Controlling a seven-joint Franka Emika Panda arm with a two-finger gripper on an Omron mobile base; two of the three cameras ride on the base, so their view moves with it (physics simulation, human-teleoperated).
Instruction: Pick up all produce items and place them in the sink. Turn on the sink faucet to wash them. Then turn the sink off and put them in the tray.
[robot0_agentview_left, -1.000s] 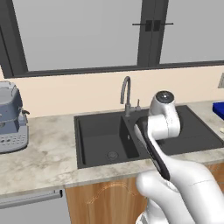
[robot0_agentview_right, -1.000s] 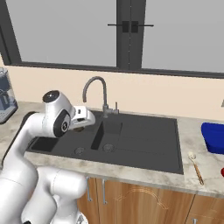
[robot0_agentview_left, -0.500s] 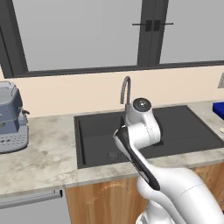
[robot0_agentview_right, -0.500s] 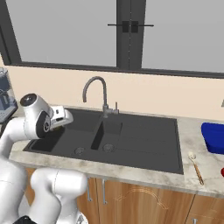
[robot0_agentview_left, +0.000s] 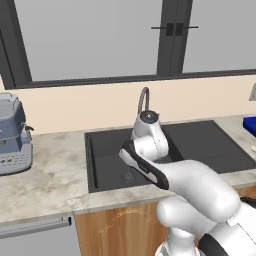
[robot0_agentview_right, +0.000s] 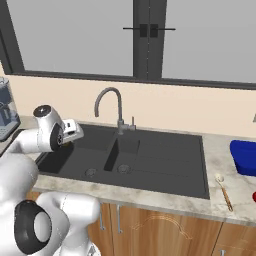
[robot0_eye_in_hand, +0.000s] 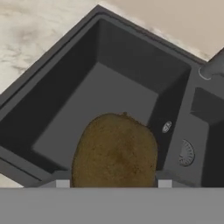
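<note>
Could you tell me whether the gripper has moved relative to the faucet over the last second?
Yes. The gripper has swung leftward, away from the faucet, over the sink.

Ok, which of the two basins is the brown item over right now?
The wider basin, at the end nearest the coffee machine; the brown item hangs above it, the narrower basin lies past the divider.

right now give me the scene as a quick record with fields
hand: over the sink's left end, shut on the brown produce item
brown produce item: held between the fingers, above the basin floor
sink: black, two basins, a round drain in each
faucet: grey gooseneck behind the divider, no water seen
blue container: on the counter right of the sink
coffee machine: on the counter left of the sink
</note>
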